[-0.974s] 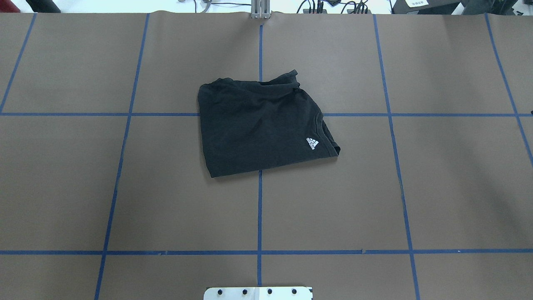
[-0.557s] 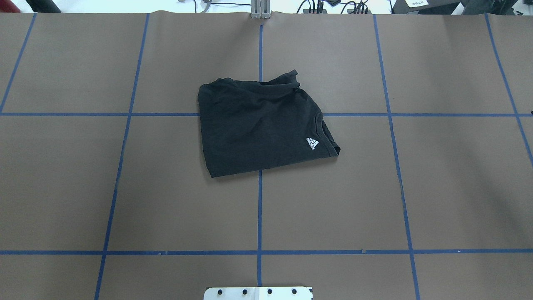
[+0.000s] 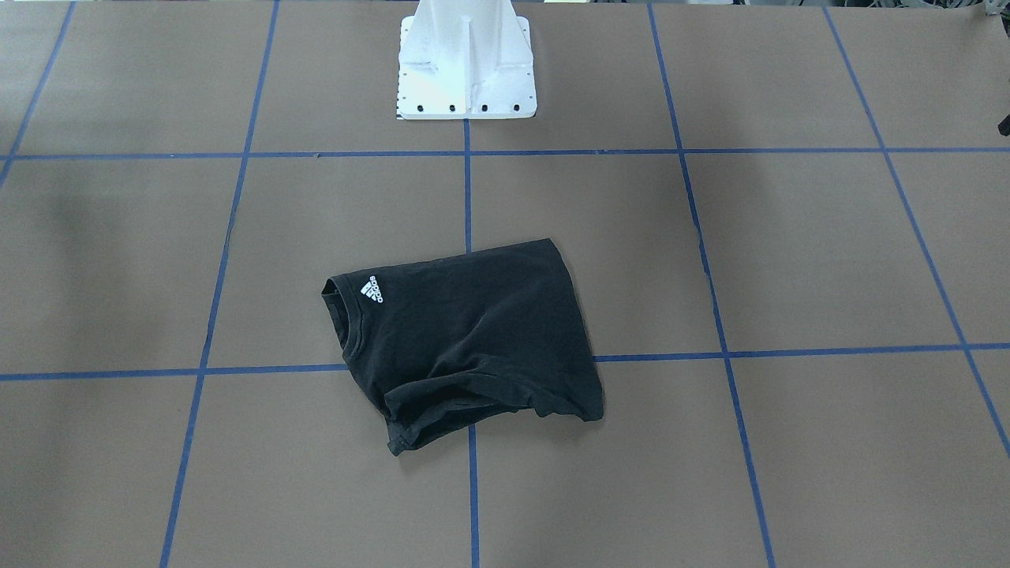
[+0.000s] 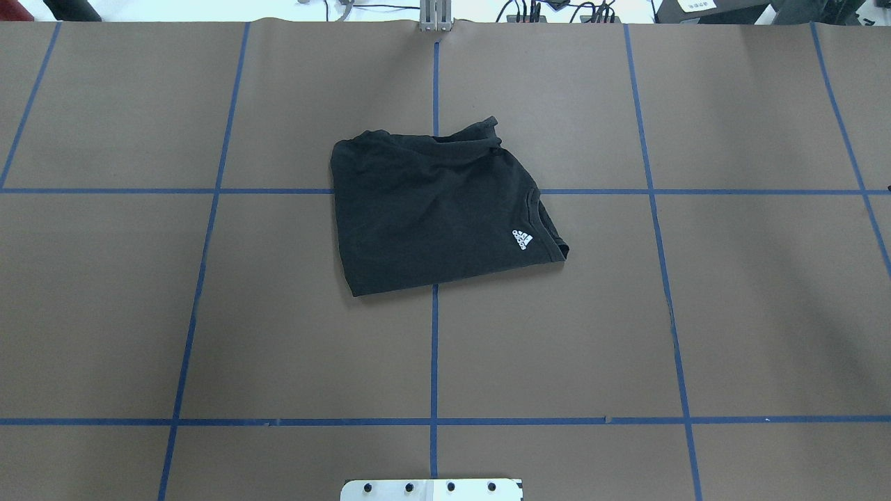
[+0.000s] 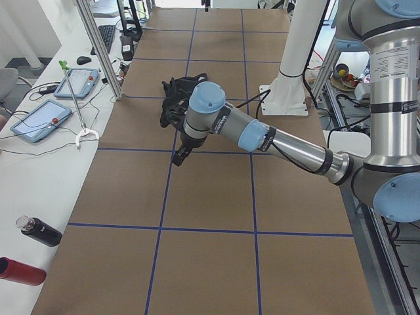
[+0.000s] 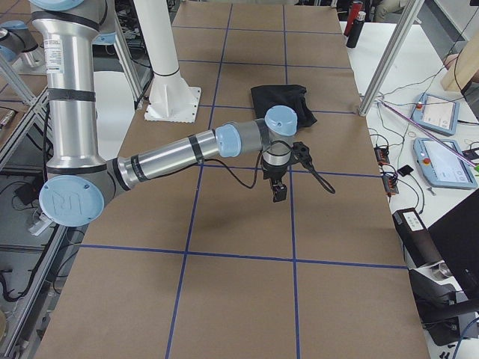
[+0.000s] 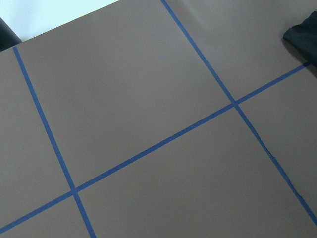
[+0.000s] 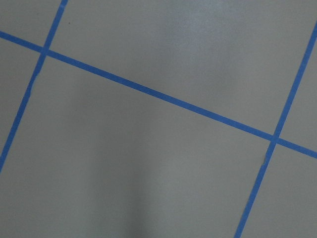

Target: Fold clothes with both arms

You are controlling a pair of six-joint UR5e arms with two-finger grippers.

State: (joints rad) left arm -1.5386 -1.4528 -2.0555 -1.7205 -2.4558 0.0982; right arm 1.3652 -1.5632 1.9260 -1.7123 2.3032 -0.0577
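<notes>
left hand (image 5: 178,157): raised over bare bench (image 4: 209,313), no cloth on it; spread or pressed together, cannot tell
right hand (image 6: 278,193): likewise raised, empty; cannot tell
T-shirt (image 4: 431,209): between both hands, apart from each, folded compact on bench
progress: folding looks done; far edge bunched, maybe tidy-up left

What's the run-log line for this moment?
item: black T-shirt folded on table | left hand: clear of T-shirt, grip unclear | right hand: clear of T-shirt, grip unclear
</notes>
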